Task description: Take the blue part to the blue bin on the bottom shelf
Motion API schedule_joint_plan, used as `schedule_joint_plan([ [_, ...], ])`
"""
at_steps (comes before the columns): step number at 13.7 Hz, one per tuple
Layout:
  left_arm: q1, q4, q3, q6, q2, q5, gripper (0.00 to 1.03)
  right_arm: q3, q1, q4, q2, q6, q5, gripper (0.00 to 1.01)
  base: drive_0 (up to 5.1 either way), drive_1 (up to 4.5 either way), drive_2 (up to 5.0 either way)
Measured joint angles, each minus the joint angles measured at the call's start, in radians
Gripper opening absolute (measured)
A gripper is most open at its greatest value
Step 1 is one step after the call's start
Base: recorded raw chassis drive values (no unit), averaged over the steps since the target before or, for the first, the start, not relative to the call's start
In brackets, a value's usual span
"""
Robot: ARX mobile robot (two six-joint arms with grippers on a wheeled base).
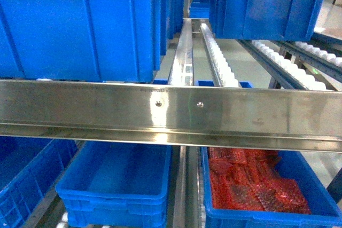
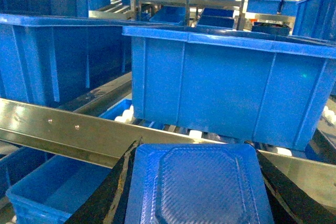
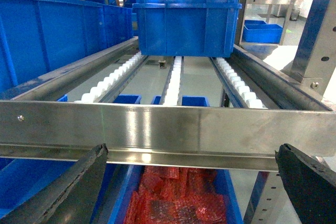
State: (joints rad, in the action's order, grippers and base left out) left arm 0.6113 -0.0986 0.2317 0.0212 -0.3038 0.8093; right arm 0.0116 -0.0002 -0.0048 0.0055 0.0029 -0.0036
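The blue part [image 2: 199, 187] is a flat square plastic piece with a ribbed octagonal centre. It fills the bottom of the left wrist view, where my left gripper [image 2: 197, 148] is shut on it, a black finger [image 2: 113, 187] against each side. The empty blue bin [image 1: 115, 185] sits on the bottom shelf [image 1: 179, 185] below the steel rail; the left wrist view shows the blue bin [image 2: 52, 190] below and to the left of the part. My right gripper [image 3: 191, 150] is open and holds nothing. Neither gripper shows in the head view.
A wide steel front rail [image 1: 171, 113] crosses between the tiers. A crate of red netted stuff [image 1: 256, 190] stands right of the bin. Large blue crates [image 1: 80, 22] sit on the upper roller tracks [image 1: 219, 57]. Another blue crate [image 2: 231, 87] stands just behind the held part.
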Motion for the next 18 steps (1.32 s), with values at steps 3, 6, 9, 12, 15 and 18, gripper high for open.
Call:
schedule_joint_plan([
  [3,0.000,0.001,0.000,0.000,-0.002,-0.003,0.44,0.000,0.000,0.000,0.000,0.000,0.001,0.98,0.0,0.00,0.0],
  [6,0.000,0.001,0.000,0.000,-0.002,-0.003,0.44,0.000,0.000,0.000,0.000,0.000,0.001,0.98,0.0,0.00,0.0],
  [9,0.000,0.001,0.000,0.000,-0.002,-0.003,0.44,0.000,0.000,0.000,0.000,0.000,0.001,0.98,0.0,0.00,0.0],
  [12,0.000,-0.003,0.000,0.000,-0.002,-0.004,0.44,0.000,0.000,0.003,0.000,0.000,0.001,0.98,0.0,0.00,0.0],
  [15,0.000,0.000,0.000,0.001,-0.002,-0.004,0.44,0.000,0.000,0.000,0.000,0.000,0.003,0.98,0.0,0.00,0.0],
  [18,0.000,0.001,0.000,0.001,-0.002,-0.005,0.44,0.000,0.000,0.001,0.000,0.001,0.005,0.98,0.0,0.00,0.0],
])
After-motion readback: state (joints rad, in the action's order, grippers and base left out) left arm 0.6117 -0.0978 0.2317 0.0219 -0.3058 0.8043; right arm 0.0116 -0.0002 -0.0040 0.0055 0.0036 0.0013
